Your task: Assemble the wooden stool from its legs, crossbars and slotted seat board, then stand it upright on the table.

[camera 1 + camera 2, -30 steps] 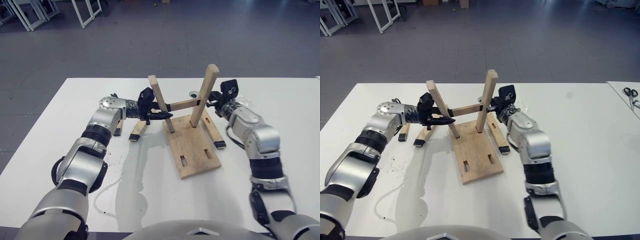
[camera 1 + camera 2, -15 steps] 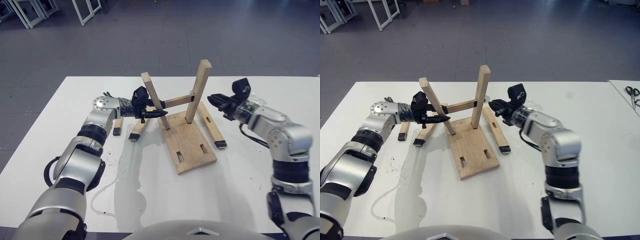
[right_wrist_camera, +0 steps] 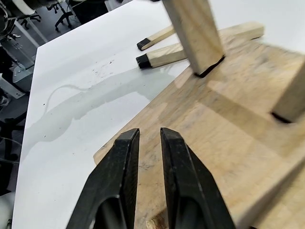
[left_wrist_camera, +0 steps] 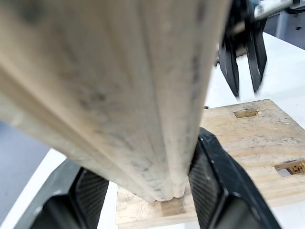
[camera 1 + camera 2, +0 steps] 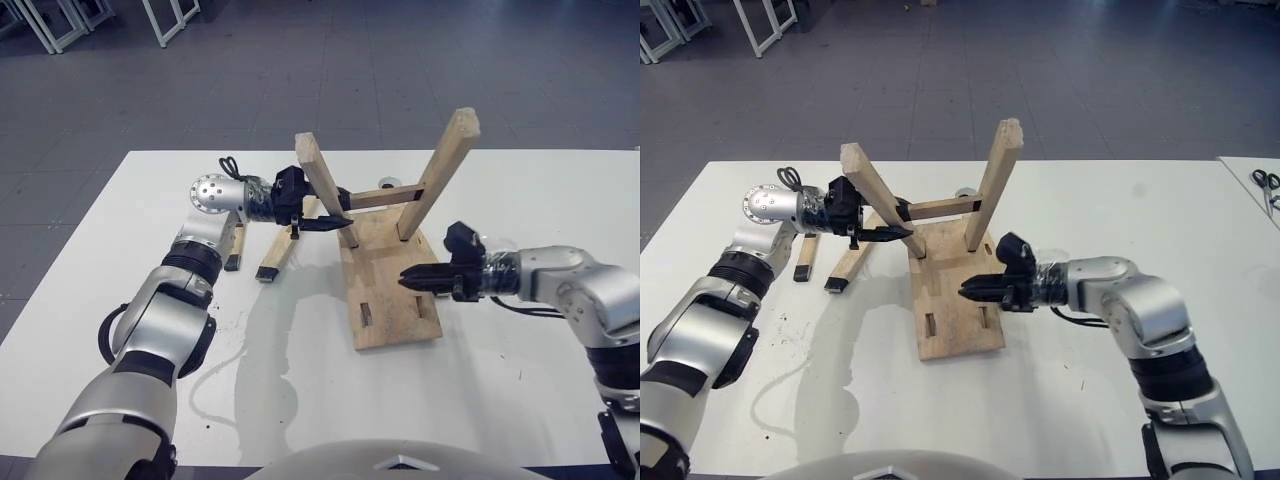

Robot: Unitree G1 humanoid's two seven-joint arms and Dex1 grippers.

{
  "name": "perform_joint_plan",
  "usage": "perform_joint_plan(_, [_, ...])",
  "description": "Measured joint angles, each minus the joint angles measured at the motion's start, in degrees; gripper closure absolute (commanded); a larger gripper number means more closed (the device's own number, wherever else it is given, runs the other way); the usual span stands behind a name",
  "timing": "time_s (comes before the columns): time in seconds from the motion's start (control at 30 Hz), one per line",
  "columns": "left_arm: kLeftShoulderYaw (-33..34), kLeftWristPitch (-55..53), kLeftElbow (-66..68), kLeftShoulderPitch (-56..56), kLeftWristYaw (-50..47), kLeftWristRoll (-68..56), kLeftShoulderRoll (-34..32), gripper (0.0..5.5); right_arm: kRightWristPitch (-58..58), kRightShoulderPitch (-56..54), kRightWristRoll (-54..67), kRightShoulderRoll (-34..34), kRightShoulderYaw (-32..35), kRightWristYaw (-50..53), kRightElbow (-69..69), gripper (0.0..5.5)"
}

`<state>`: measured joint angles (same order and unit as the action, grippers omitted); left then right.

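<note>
Grey floor [image 5: 420, 70], white metal frames [image 5: 762, 22] standing far behind, scissors [image 5: 1261, 182] on neighbouring white tabletop [image 5: 1252, 218].

Check seat board [image 3: 228, 119]: bare pale wood, matt, grain visible, scuffed. Left upright leg [image 5: 325, 190], right upright leg [image 5: 437, 175], crossbar [image 5: 383, 197]: same unfinished wood; your left wrist view shows dark streaks. Loose pieces [image 5: 272, 262]: wood, black matt end caps. Table [image 5: 540, 190]: white, smooth, faint sheen, smudged. Right gripper fingers [image 3: 121, 176]: black plastic, smooth, glossy. Left gripper pads [image 4: 90, 191]: black, fine-textured.
</note>
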<state>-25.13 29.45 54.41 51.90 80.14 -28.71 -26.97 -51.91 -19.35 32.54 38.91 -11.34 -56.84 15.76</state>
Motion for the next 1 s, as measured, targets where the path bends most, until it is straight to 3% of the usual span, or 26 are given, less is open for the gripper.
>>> perform_joint_plan(0.17, [-0.2, 0.7, 0.4, 0.8, 0.7, 0.0, 0.7, 3.47, 5.5, 3.3, -4.8, -2.8, -6.5, 0.2, -3.4, 4.69])
perform_joint_plan(0.6, [-1.7, -0.8, 10.2, 3.1, -0.7, 0.0, 1.6, 3.47, 10.1, 3.6, -8.2, -5.4, -7.9, 3.1, -5.2, 4.69])
perform_joint_plan(0.63, [-1.7, -1.0, 10.7, 3.1, -0.8, 0.0, 1.6, 2.96, 10.1, 3.6, -8.4, -5.4, -7.9, 3.3, -5.2, 4.71])
perform_joint_plan(0.7, [-3.8, 1.1, 11.6, 2.8, -2.9, 5.0, 1.0, 2.51, 10.1, 3.6, -8.8, -5.4, -7.9, 3.6, -5.1, 4.71])
perform_joint_plan(0.83, [-11.9, 10.1, 14.5, -1.3, -7.5, 24.8, 0.5, 1.99, 9.7, 3.7, -10.0, -5.6, -8.1, 5.6, -3.8, 4.71])
perform_joint_plan(1.0, [-11.1, 14.1, 16.8, 1.8, -14.7, 36.1, 1.4, 1.17, 9.0, 5.1, -10.5, -6.4, -7.8, 7.7, -2.0, 4.71])
